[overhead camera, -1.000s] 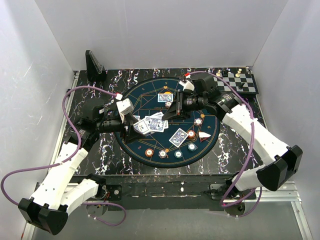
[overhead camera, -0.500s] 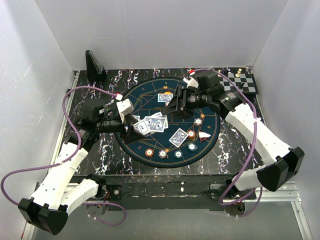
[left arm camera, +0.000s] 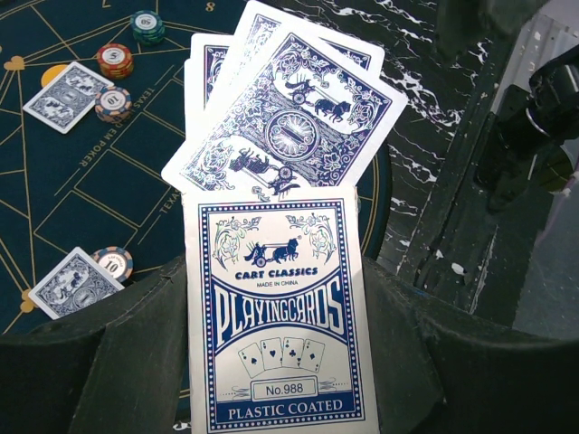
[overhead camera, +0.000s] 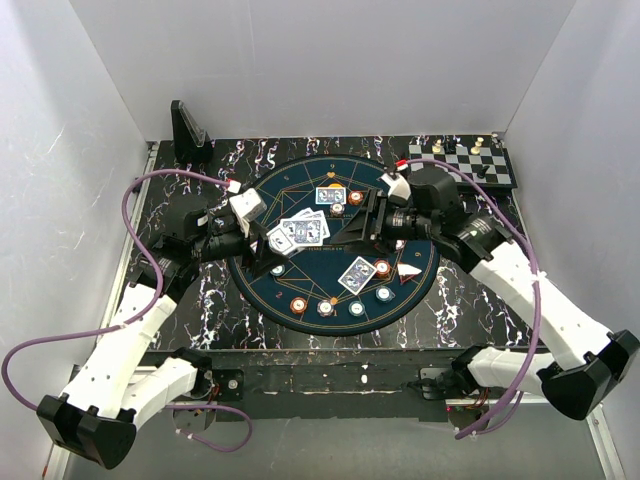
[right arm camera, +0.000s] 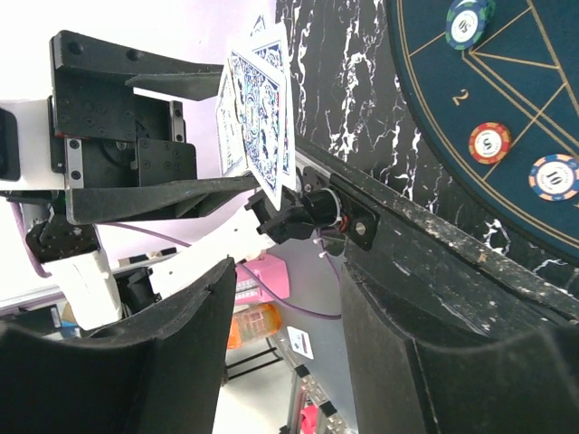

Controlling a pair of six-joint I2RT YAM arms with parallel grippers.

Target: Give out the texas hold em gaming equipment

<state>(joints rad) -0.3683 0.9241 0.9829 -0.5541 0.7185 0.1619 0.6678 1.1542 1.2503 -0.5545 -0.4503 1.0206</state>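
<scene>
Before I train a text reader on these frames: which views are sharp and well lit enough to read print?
Left wrist: print on the front card box is crisp and evenly lit. Right wrist: blue-white chip sharp, bright background washed out. Top external: light even, held cards too small to read.

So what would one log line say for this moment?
left gripper: shut on card box with fan of cards | right gripper: open, empty, apart from fan | mat: loose cards and chips laid out
</scene>
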